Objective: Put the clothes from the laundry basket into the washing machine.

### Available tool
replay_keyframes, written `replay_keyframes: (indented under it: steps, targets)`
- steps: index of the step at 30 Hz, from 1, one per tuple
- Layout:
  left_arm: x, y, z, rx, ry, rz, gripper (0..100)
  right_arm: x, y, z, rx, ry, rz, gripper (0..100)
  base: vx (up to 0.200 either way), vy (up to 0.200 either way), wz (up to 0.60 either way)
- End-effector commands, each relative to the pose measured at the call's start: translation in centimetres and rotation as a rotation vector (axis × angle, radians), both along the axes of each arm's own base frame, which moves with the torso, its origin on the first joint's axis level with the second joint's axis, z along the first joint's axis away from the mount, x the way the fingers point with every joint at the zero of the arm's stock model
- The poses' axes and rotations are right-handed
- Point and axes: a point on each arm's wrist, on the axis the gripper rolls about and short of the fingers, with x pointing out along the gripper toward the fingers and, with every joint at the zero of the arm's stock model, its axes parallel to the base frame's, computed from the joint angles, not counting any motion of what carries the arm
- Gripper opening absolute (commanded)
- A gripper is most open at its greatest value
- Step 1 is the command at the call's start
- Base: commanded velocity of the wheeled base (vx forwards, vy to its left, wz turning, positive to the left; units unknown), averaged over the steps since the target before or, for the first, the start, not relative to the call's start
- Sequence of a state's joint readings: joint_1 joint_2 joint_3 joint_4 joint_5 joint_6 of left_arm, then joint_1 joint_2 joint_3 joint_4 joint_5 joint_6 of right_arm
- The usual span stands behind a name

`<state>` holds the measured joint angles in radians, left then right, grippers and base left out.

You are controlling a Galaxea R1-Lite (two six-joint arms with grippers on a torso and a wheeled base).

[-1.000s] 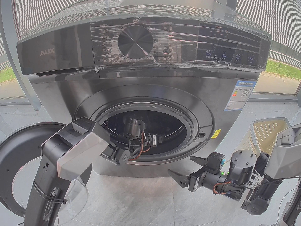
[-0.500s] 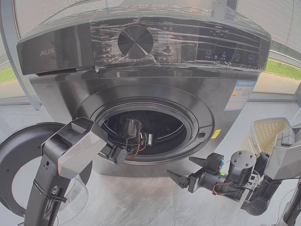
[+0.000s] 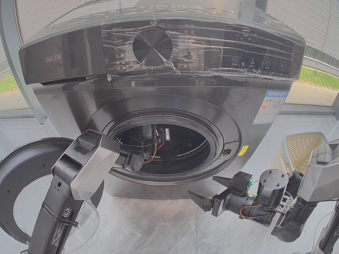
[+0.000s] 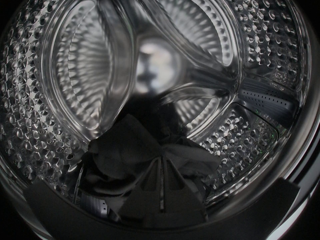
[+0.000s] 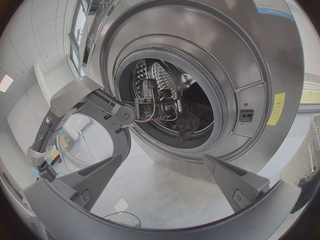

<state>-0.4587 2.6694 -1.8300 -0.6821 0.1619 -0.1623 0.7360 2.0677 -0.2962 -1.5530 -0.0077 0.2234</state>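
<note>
The washing machine [image 3: 197,99] stands in front of me with its round opening [image 3: 226,138] uncovered. My left arm [image 3: 88,163] goes through the opening into the drum [image 4: 260,64]. Inside, my left gripper [image 4: 162,159] is shut, and a dark garment [image 4: 126,147] bunches at its fingertips and lies over the drum's bottom. From the right wrist view, dark cloth [image 5: 190,124] hangs near the opening's lower lip. My right gripper [image 3: 203,187] hovers open and empty over the floor, low in front of the machine. The cream laundry basket [image 3: 303,149] stands at the right.
The machine's door [image 3: 21,180] is swung open at the left, behind my left arm. Grey tiled floor [image 3: 155,223] lies free in front of the machine. The part of the basket's perforated wall that shows has no clothes against it.
My left wrist has risen and shifted slightly left inside the opening, and dark cloth now shows beside it. The right arm has stayed almost still.
</note>
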Motion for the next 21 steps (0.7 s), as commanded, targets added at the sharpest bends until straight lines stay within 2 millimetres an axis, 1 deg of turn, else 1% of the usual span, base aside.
replay_keyframes:
  steps: [1, 4, 5, 7, 8, 14, 17, 21]
  targets:
    - [0.8, -0.1, -1.5, -0.004, 0.000, 0.020, 0, 0.0, 0.0, -0.1, 0.000, 0.001, -0.001, 100, 0.000, 0.000, 0.00]
    - [0.4, -0.1, -1.9, 0.007, 0.020, 0.017, 0, 0.0, 0.0, -0.1, 0.000, 0.001, -0.001, 100, 0.000, 0.000, 0.00]
    - [-0.3, -0.1, -2.5, 0.029, 0.053, 0.008, 0, 0.0, 0.0, -0.1, 0.000, 0.001, -0.001, 100, 0.000, 0.000, 0.00]
    - [-1.1, -0.1, -2.5, 0.048, 0.085, 0.000, 0, 0.0, 0.0, -0.1, -0.001, 0.002, -0.001, 100, 0.000, 0.000, 0.00]
    - [-1.5, -0.1, -2.4, 0.054, 0.098, -0.008, 100, 0.0, 0.0, -0.1, -0.001, 0.002, -0.001, 100, 0.000, 0.000, 0.00]
    - [-2.3, -0.7, -2.7, 0.058, 0.122, -0.027, 100, 0.0, 0.0, -0.1, -0.001, 0.002, 0.000, 100, 0.000, 0.000, 0.00]
    - [-2.8, -0.6, -3.5, 0.084, 0.171, -0.035, 100, 0.0, 0.0, -0.1, 0.000, 0.001, 0.000, 100, 0.000, 0.000, 0.00]
    - [-2.7, -0.5, -4.3, 0.090, 0.185, -0.038, 100, 0.0, 0.0, -0.1, 0.000, 0.001, 0.000, 100, 0.000, 0.000, 0.00]
